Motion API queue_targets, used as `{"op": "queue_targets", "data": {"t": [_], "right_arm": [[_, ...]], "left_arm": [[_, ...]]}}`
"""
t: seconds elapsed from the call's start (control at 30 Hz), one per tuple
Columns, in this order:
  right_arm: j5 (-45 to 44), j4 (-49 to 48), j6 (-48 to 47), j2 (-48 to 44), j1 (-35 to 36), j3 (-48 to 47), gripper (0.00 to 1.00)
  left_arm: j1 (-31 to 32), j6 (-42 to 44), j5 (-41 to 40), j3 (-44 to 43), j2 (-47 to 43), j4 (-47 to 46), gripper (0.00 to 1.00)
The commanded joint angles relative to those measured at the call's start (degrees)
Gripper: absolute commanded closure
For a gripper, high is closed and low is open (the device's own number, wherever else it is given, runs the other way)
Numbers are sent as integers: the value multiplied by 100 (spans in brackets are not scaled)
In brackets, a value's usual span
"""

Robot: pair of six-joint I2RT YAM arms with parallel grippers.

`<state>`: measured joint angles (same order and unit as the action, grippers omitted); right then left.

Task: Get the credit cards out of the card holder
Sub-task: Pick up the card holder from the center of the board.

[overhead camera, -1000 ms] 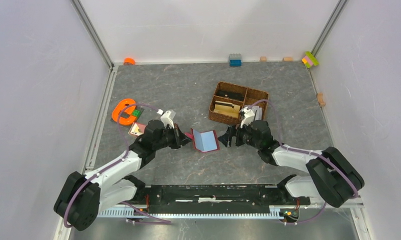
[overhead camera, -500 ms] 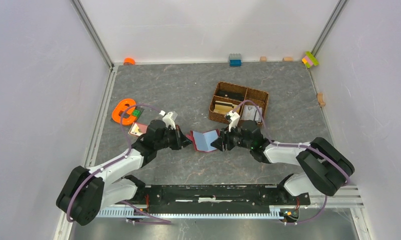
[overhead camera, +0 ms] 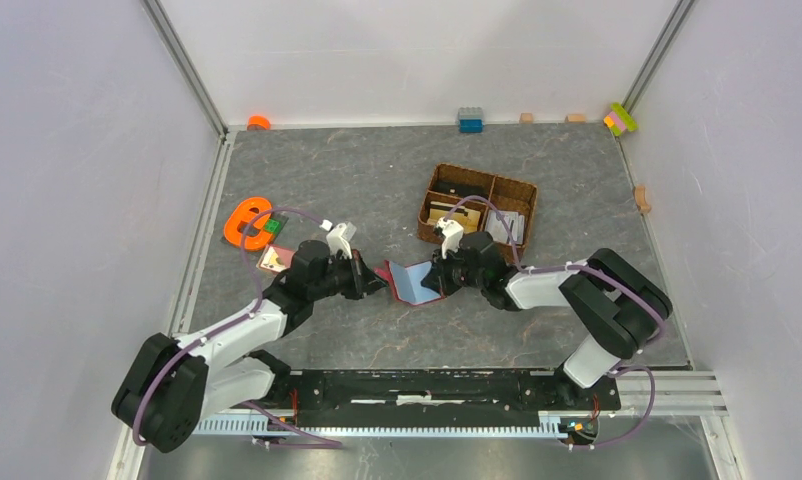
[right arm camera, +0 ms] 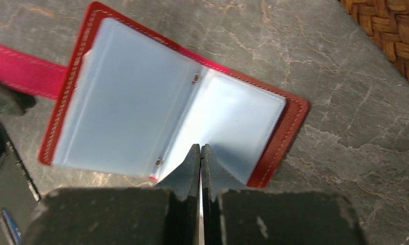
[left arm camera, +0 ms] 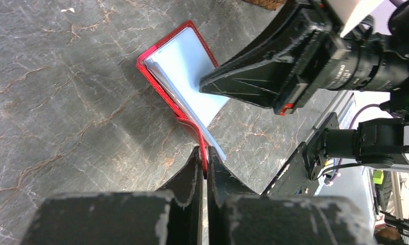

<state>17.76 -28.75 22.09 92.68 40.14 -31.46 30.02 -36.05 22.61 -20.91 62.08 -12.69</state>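
Pinching the open card holder mid-table, the left gripper clamps its red strap at 9 o'clock. The right gripper, jaws together, meets the pale sleeve at 3 o'clock, hold unclear. Catching sleeve, not credit cards, would likely drag the holder.

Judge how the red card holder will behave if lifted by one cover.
Likely floppy: the card holder lies hinged open, one cover tilted up by its strap in the left claw. Its sleeves look glossy, so probably slippery. It is thin, so probably light.
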Motion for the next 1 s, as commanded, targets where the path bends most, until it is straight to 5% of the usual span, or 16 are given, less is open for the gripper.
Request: {"op": "queue_targets", "data": {"t": [0.0,0.13,0.23,0.33,0.4,0.47,0.73,0.97], "right_arm": [[-331,413,-119,255,34,-360,100],[-105,295,8,437,34,-361,100],[94,220,102,511,21,-352,100],[217,130,208,563,-21,-283,100],[366,11,302,624,-79,-219,100],[539,-171,437,692,-126,-156,100],[693,-324,555,793,-164,-108,100],[560,-245,505,655,-166,-63,100]], "left_arm": [[17,45,228,39,5,-498,98],[22,-6,372,60,223,-871,98],[20,-27,436,60,425,-1130,88],[21,-42,259,129,580,-1279,64],[16,-182,22,275,710,-1472,38],[15,-271,-42,302,956,-1579,28],[13,-431,-9,9,1681,-1336,22],[4,-55,-1153,-194,740,362,22]]}}
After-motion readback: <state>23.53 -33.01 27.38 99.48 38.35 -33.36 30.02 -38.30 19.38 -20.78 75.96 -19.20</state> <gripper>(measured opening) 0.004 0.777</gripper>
